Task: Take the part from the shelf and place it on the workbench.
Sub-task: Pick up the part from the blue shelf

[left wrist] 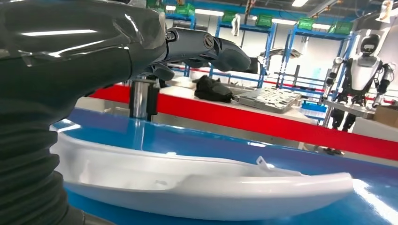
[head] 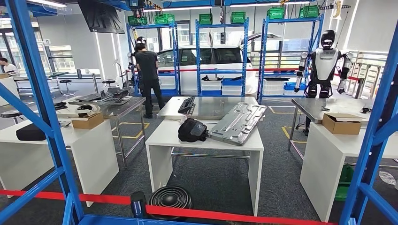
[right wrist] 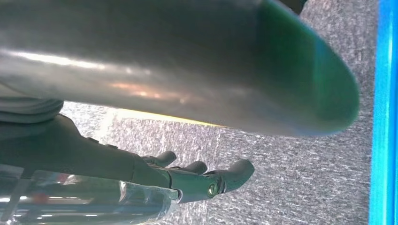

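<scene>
Left wrist view: robot's left hand hovers above a long white curved plastic part lying on a blue shelf. Fingers stretched out, apart, holding nothing, clear of the part. A red tape barrier runs along the shelf's front edge.

Right wrist view: right hand hangs over grey carpet, fingers loosely spread, w/ nothing in them.

Head view: looks out between blue shelf posts at a white workbench straight ahead, beyond the tape. On it lie a black bag and, touching it, a flat grey metal panel. Side tables each carry a cardboard box. In the bkgd, a person in black stands back turned near a white car, and another humanoid robot stands at right.
</scene>
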`<state>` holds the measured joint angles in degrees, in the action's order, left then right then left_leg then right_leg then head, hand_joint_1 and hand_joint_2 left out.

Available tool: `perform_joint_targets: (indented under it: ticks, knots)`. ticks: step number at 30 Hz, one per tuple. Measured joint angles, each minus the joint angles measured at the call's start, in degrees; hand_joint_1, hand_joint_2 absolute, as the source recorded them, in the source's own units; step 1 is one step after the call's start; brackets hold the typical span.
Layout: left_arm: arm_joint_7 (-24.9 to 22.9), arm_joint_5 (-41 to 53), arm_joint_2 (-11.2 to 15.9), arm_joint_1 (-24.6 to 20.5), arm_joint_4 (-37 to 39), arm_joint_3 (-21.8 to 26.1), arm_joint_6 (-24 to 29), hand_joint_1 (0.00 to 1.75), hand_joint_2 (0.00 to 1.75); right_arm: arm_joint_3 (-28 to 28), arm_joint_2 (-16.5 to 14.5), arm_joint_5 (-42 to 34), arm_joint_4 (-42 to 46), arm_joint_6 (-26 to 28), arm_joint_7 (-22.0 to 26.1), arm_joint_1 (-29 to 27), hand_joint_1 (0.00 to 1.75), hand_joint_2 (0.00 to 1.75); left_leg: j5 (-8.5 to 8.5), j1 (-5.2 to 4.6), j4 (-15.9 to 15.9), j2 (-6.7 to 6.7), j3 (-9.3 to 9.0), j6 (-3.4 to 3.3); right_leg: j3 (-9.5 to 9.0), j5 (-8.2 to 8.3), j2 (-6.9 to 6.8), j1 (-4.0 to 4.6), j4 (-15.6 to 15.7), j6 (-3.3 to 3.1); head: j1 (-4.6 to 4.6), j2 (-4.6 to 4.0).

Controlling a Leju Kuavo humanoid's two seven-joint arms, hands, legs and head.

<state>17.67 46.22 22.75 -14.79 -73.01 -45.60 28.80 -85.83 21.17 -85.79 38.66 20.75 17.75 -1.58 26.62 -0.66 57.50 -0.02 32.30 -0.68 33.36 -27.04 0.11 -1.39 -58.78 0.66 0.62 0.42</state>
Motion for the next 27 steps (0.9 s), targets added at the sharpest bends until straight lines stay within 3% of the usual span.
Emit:
perform_joint_targets:
  ticks: [2,4,7,8,9,10,11,13,14,16,18,20,22,23,24,25,27]
  knots:
    - [-0.69,0.84,0.18,0.00,0.04,0.32,-0.03,0.00,1.75,0.00,-0.05,0.00,0.00,-0.02,0.00,0.01,0.00,0.00,0.26,0.21,0.33,0.00,0.17,0.26,0.03,0.13,0.02,-0.12,0.04,-0.71,0.07,0.00]
    - [-1.27,1.61,0.54,-0.04,0.10,0.68,-0.16,0.00,1.75,0.00,-0.08,0.00,0.00,-0.06,0.00,0.02,0.00,0.00,2.12,0.44,3.15,-0.01,1.43,0.86,-0.07,0.21,0.03,-0.37,0.12,-1.19,0.18,0.00]
    - [-1.70,2.20,0.92,0.01,0.46,1.03,-0.54,0.00,1.75,-0.01,-0.07,0.00,-0.01,-0.13,0.01,0.03,0.00,0.00,6.96,0.84,13.85,-0.01,6.53,1.69,0.01,0.21,0.04,-0.28,0.11,-1.40,0.34,0.00]
    - [-1.75,2.34,0.97,0.07,0.65,1.08,-0.69,0.00,1.75,-0.02,-0.06,0.00,-0.01,-0.14,0.02,0.02,0.00,0.00,7.38,0.93,16.02,0.00,7.69,1.73,0.03,0.20,0.04,-0.23,0.11,-1.41,0.36,0.00]
    - [-1.79,2.45,1.03,0.11,0.80,1.14,-0.83,0.00,1.75,-0.02,-0.05,0.00,-0.02,-0.14,0.04,0.03,0.00,0.00,6.69,0.95,15.94,-0.01,7.79,1.65,0.01,0.20,0.06,-0.17,0.11,-1.41,0.37,0.00]
    - [-1.82,2.51,1.11,0.13,0.91,1.26,-0.95,0.00,1.75,-0.02,-0.04,0.00,-0.02,-0.14,0.09,0.06,0.00,0.00,5.10,0.93,13.68,-0.01,6.78,1.44,-0.05,0.19,0.11,-0.09,0.11,-1.41,0.37,0.00]
    - [-1.86,2.53,1.26,0.08,0.97,1.44,-1.02,0.00,1.75,-0.02,-0.04,0.00,-0.01,-0.14,0.15,0.08,0.00,0.00,3.00,0.83,9.71,-0.02,4.86,1.05,-0.13,0.19,0.17,-0.03,0.13,-1.41,0.38,0.00]
    - [-1.94,2.53,1.66,-0.14,1.03,1.88,-1.13,0.00,1.75,-0.03,-0.05,0.00,0.00,-0.27,0.26,0.20,0.00,0.00,0.55,0.43,2.58,0.06,1.34,0.28,-0.17,0.22,0.26,0.13,0.16,-1.33,0.36,0.00]
    - [-2.00,2.46,1.87,-0.28,1.05,2.07,-1.37,0.00,1.75,-0.05,-0.04,0.00,0.00,-0.42,0.29,0.26,0.00,0.00,0.22,0.17,0.74,0.12,0.46,-0.01,-0.11,0.24,0.27,0.15,0.18,-1.23,0.34,0.00]
    - [-2.18,1.77,2.25,-0.49,1.15,2.38,-2.37,0.00,1.75,-0.14,0.00,0.00,-0.01,-0.91,0.31,0.36,0.00,0.00,0.30,-0.20,0.07,0.20,0.32,-0.33,-0.06,0.37,0.23,0.11,0.38,-0.79,0.37,0.00]
    - [-2.33,0.61,2.48,-0.74,1.32,2.61,-3.56,0.00,1.75,-0.22,0.10,0.00,-0.03,-1.27,0.33,0.37,0.00,0.00,-0.34,0.01,-0.96,0.26,-0.33,-0.78,0.30,0.04,0.11,0.10,-0.24,-0.38,0.38,0.00]
    - [-2.34,-0.43,2.48,-1.12,1.75,2.75,-4.39,0.00,1.75,-0.26,0.33,0.00,-0.04,-1.51,0.30,0.37,0.00,0.00,-1.01,0.26,-1.92,0.32,-0.91,-1.22,2.37,-2.10,0.01,0.19,-4.53,-0.59,0.23,0.00]
    - [-2.14,-1.23,2.38,-1.29,2.44,2.82,-5.03,0.00,1.75,-0.28,0.56,0.00,-0.09,-1.90,0.07,0.34,0.00,0.00,-1.12,0.10,-2.00,0.33,-0.79,-1.42,5.87,-5.13,0.01,0.21,-11.89,-0.90,0.05,0.00]
    - [-1.97,-1.50,2.31,-1.28,2.83,2.85,-5.24,0.00,1.75,-0.28,0.66,0.00,-0.17,-2.16,-0.08,0.30,0.00,0.00,-1.12,0.05,-1.97,0.33,-0.74,-1.43,7.12,-5.88,0.01,0.19,-14.48,-0.79,-0.01,0.00]
    - [-1.80,-1.67,2.23,-1.29,3.20,2.85,-5.37,0.00,1.75,-0.29,0.69,0.00,-0.27,-2.43,-0.19,0.26,0.00,0.00,-1.10,0.02,-1.94,0.32,-0.71,-1.42,7.48,-5.83,0.00,0.16,-15.19,-0.48,-0.03,0.00]
    - [-1.65,-1.86,2.16,-1.31,3.56,2.87,-5.43,0.00,1.75,-0.29,0.73,0.00,-0.38,-2.65,-0.24,0.22,0.00,0.00,-1.06,0.04,-1.84,0.29,-0.71,-1.36,6.67,-4.88,-0.01,0.10,-13.53,-0.01,-0.07,0.00]
    - [-1.39,-2.20,2.02,-1.47,4.11,2.97,-5.50,0.00,1.75,-0.27,0.79,0.00,-0.52,-2.74,-0.20,0.20,0.00,0.00,-0.76,0.09,-1.33,0.24,-0.64,-1.02,2.97,-1.96,-0.10,-0.08,-5.96,0.90,-0.15,0.00]
